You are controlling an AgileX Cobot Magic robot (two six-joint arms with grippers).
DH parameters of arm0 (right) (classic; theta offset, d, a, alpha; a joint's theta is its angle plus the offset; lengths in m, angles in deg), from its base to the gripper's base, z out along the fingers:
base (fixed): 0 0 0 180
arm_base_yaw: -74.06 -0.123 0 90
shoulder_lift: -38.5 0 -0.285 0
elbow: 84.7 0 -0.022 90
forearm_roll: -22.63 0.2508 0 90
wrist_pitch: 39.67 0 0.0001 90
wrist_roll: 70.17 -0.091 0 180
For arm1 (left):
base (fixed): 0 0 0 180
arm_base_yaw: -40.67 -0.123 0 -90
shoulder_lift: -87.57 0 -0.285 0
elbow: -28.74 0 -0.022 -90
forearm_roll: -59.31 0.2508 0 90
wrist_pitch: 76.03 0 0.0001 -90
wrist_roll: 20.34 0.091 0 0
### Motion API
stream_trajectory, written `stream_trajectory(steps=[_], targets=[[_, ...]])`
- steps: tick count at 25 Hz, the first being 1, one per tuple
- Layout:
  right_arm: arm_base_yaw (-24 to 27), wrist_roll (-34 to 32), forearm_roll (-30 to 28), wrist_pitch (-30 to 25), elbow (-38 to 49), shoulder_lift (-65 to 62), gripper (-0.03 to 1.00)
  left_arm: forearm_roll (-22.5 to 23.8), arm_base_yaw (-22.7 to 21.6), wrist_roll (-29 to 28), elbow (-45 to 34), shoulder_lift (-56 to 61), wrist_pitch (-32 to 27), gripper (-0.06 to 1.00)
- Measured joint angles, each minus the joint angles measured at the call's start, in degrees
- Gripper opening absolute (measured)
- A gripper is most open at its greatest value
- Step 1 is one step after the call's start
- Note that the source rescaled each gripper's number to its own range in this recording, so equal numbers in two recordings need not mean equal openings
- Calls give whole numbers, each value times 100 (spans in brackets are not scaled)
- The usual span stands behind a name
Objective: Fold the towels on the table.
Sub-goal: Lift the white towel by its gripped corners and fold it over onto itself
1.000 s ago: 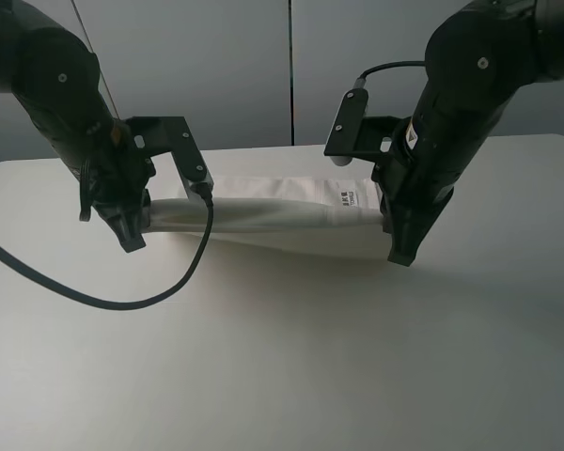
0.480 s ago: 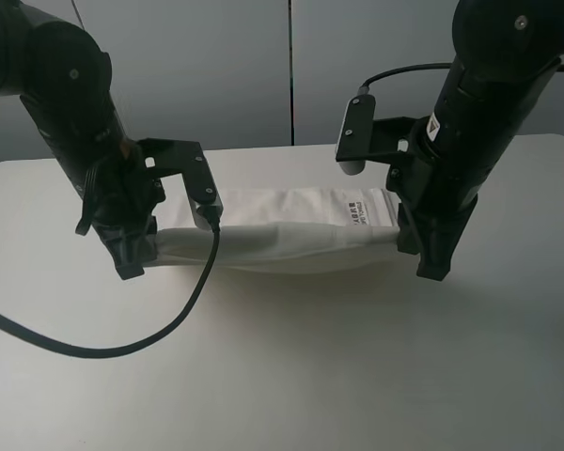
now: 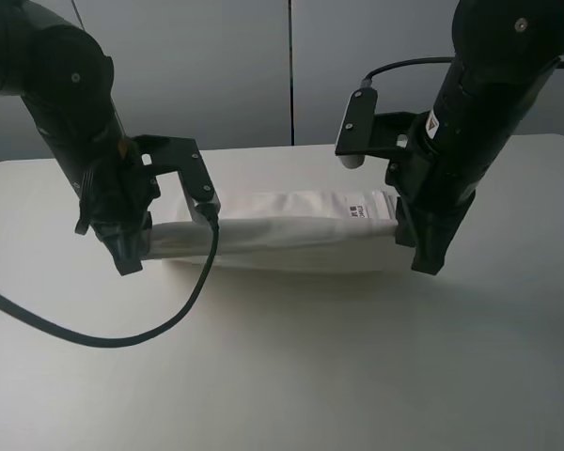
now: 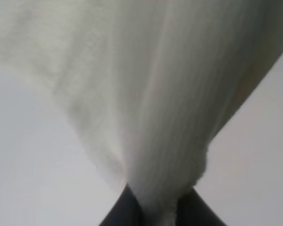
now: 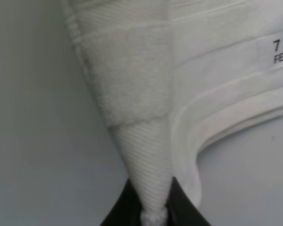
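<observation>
The white terry towel (image 3: 282, 235) hangs stretched between my two grippers over the white table (image 3: 282, 376), its upper fold pulled over the lower layer. The small dark-printed label (image 3: 361, 207) shows near the towel's right end. My left gripper (image 3: 130, 256) is shut on the towel's left corner; the left wrist view shows the cloth (image 4: 151, 117) pinched between the fingertips (image 4: 125, 212). My right gripper (image 3: 423, 258) is shut on the right corner; the right wrist view shows the border band (image 5: 146, 183) between the fingertips (image 5: 120, 212) and the label (image 5: 282, 49).
A black cable (image 3: 122, 334) from the left arm loops over the table in front of the towel. A grey wall (image 3: 291, 66) rises behind the table's far edge.
Both grippers have carried the towel's held edge toward the front, spreading the fold over the lower layer. In the last half second they rose slightly and the towel drew flatter.
</observation>
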State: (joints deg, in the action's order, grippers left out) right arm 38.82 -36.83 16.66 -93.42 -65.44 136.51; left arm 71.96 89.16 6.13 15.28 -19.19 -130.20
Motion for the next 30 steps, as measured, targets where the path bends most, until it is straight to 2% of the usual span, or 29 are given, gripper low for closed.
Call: stream_trajectory(steps=[6, 13, 21, 24, 30], targets=[[0, -675, -675, 577, 0, 0, 5, 733, 21, -605, 29, 0, 354, 0], [0, -1008, -1143, 1234, 0, 0, 5, 1393, 21, -1018, 29, 0, 705, 0], [0, -1574, -1880, 1782, 0, 44, 5, 2675, 21, -1854, 29, 0, 1141, 0], [0, -1691, -2038, 1861, 0, 55, 5, 2844, -68, -1935, 29, 0, 1352, 0], [74, -1817, -2114, 2248, 0, 78, 5, 2866, -330, -1967, 29, 0, 1680, 0]])
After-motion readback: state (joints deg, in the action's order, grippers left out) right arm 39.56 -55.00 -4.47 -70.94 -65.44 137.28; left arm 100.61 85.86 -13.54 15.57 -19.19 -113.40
